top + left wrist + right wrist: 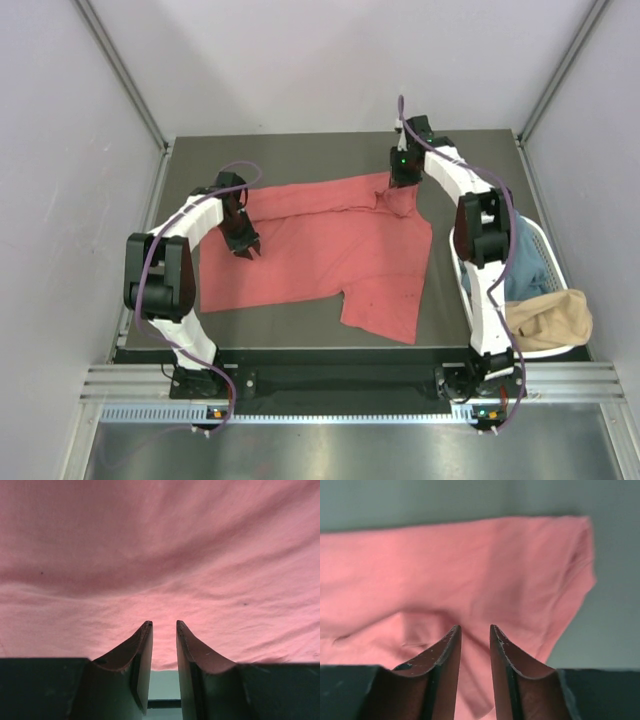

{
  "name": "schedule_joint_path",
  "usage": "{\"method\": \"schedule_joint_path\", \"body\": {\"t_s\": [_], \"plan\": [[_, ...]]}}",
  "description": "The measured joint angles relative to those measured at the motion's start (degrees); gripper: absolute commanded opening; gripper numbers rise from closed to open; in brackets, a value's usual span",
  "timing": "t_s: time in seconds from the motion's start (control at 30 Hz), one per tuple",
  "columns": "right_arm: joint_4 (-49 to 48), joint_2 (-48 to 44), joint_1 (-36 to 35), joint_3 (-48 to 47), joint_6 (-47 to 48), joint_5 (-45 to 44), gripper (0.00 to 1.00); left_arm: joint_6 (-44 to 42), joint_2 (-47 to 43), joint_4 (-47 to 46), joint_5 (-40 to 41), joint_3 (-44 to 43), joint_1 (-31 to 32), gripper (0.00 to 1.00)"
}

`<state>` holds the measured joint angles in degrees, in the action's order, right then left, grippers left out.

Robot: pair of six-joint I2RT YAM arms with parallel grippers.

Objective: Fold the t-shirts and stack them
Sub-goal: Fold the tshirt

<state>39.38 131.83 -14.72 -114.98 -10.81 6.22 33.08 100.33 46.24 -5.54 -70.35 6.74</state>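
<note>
Coral-red t-shirt (330,255) lies partly folded on the dark table (300,150). L gripper (247,250) is over its left part, R gripper (399,188) at its far-right sleeve. Both jaws narrowly parted, prob. nothing pinched. Risk: if you close on one layer, cloth bunches and the fold skews. White basket (548,245) sits right of it; grey walls (300,70) all round.

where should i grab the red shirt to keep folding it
Pinch the red shirt at the far corner beside the right hand, coming straight down from the table side; it lies flat, so likely only an edge lets the fingers get under.
</note>
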Motion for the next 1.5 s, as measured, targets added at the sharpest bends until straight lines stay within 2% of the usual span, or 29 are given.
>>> {"method": "schedule_joint_path", "body": {"t_s": [0.07, 0.13, 0.23, 0.3, 0.43, 0.63, 1.03, 1.27, 1.47, 1.5], "plan": [[0.83, 2.16, 1.07, -2.86, 0.09, -0.22, 0.33, -0.02, -0.2, 0.26, 0.2, 0.52, 0.0, 0.31], [1.7, 2.01, 1.18, -2.6, 0.26, -0.79, 0.39, -0.02, -0.42, 0.24, 0.33, 0.61, 0.0, 0.31], [1.31, -2.56, -0.52, 3.63, 0.42, -1.53, 0.41, -0.04, -1.11, 0.2, 0.44, 0.61, 0.0, 0.31], [1.64, -6.19, -2.64, 7.67, -0.13, -1.09, 0.39, -0.04, -1.2, 0.17, 0.39, 0.61, 0.0, 0.31], [0.57, -8.74, -6.12, 9.66, -2.91, 1.77, 0.18, -0.07, -1.2, 0.17, 0.13, 0.48, 0.0, 0.31], [-0.33, -7.13, -6.12, 9.25, -5.84, 4.26, 0.28, -0.44, -1.2, 0.35, -0.22, -0.57, 0.0, 0.31], [-0.44, -3.3, -5.73, 8.35, -5.73, 3.87, 0.3, -1.66, -1.2, 0.57, -0.22, -0.61, 0.0, 0.31], [-0.92, -1.84, -5.73, 7.96, -5.29, 3.08, 0.28, -1.84, -1.2, 0.61, -0.22, -0.66, 0.0, 0.31], [-0.98, -0.55, -5.73, 6.91, -5.2, 3.04, 0.22, -2.08, -1.18, 0.79, -0.22, -0.79, 0.0, 0.31], [-0.96, -0.44, -5.73, 6.47, -5.16, 3.02, 0.18, -2.16, -1.18, 0.83, -0.22, -0.81, 0.0, 0.31]]}}
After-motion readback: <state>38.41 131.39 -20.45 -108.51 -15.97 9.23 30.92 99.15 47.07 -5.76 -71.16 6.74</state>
